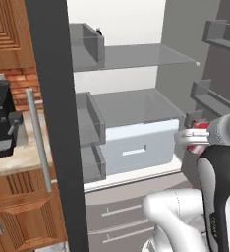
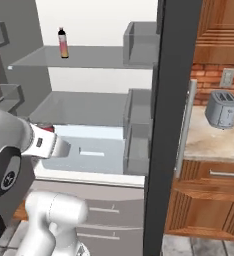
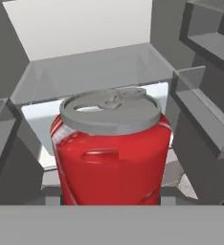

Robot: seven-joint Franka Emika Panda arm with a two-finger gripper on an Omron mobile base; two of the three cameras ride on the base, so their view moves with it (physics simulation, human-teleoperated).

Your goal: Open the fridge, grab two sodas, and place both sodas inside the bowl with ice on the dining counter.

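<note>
With the fridge [image 1: 136, 98] doors open, gripper [image 1: 191, 138] grasps the red soda [image 3: 111, 148].
Arm reaches forward, forearm level, can upright between the fingers at lower-shelf height; 1 slim bottle [image 2: 63, 43] stands on the upper shelf [image 2: 89, 59].

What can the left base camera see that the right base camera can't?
Left base view: a black coffee machine on the counter left of the fridge. Right base view: a silver toaster on a counter by the brick wall. Both: the open fridge, its white drawer, and the gripper holding the red soda.
</note>
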